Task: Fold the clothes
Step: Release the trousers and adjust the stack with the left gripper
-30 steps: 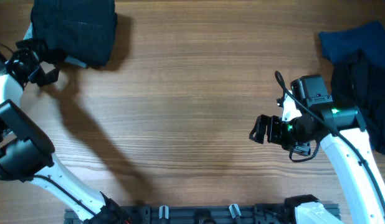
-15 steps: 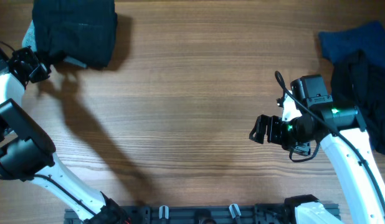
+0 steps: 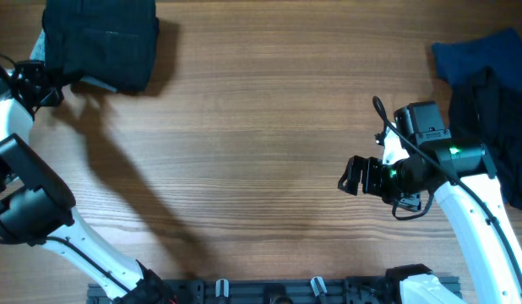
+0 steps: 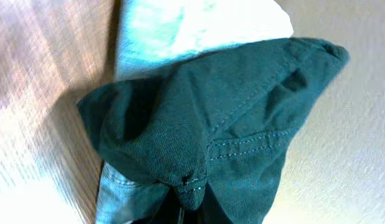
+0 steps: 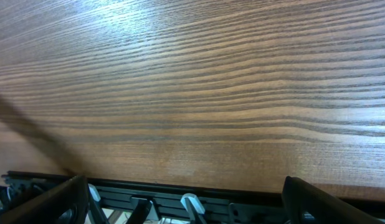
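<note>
A folded dark garment (image 3: 100, 38) lies at the table's far left corner, a pale lining showing under its near edge. My left gripper (image 3: 48, 78) is shut on its left near corner; in the left wrist view the dark teal cloth (image 4: 217, 124) bunches into a point pinched at the left gripper (image 4: 187, 208), whose fingers are mostly hidden by cloth. A blue garment (image 3: 476, 55) and a dark one (image 3: 497, 118) lie heaped at the far right. My right gripper (image 3: 352, 176) hangs open over bare wood, well left of that heap, nothing between its fingers (image 5: 317, 199).
A black rail with clips (image 3: 269, 290) runs along the table's near edge and also shows below the right gripper (image 5: 186, 205) in the right wrist view. The wooden table (image 3: 261, 110) stretches between the two heaps.
My left gripper went from open to shut on the corner of the folded dark garment, shifting slightly toward the far left. The right arm has not moved.
</note>
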`<state>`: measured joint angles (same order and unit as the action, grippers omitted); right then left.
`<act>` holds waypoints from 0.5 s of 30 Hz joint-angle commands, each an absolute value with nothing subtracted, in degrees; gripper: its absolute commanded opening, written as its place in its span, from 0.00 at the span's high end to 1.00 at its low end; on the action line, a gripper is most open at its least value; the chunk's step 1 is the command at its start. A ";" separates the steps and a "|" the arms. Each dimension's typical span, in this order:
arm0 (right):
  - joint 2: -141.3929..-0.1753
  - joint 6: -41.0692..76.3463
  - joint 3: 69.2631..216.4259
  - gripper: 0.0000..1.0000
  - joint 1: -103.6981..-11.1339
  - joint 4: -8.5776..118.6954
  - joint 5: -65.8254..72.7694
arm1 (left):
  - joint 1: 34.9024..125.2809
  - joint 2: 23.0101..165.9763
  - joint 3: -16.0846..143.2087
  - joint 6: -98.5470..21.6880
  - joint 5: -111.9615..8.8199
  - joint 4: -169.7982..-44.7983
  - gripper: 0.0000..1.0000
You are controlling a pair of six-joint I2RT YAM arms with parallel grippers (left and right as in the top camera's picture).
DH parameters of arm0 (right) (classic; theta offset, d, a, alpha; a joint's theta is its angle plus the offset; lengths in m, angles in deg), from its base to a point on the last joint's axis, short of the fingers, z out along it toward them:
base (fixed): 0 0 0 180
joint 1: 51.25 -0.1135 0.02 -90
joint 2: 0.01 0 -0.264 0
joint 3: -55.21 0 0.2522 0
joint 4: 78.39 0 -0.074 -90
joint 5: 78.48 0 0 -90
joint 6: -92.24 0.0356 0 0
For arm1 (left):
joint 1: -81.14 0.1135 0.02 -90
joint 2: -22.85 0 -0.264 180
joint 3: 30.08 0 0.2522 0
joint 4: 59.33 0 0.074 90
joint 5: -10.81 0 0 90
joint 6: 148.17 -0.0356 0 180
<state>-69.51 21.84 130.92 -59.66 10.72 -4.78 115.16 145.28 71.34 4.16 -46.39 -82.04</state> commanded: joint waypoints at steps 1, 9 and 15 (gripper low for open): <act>-69.66 21.75 130.99 0.00 -59.42 10.83 -5.26 | 114.99 144.43 75.52 -7.08 -48.66 -81.63 0.96; -69.66 21.75 130.99 0.00 -59.42 10.88 -5.28 | 114.33 143.90 76.98 -25.57 -53.80 -82.41 0.96; -69.66 21.92 130.99 0.00 -59.42 10.83 -5.30 | 111.38 144.21 76.96 -35.71 -74.94 -87.18 0.96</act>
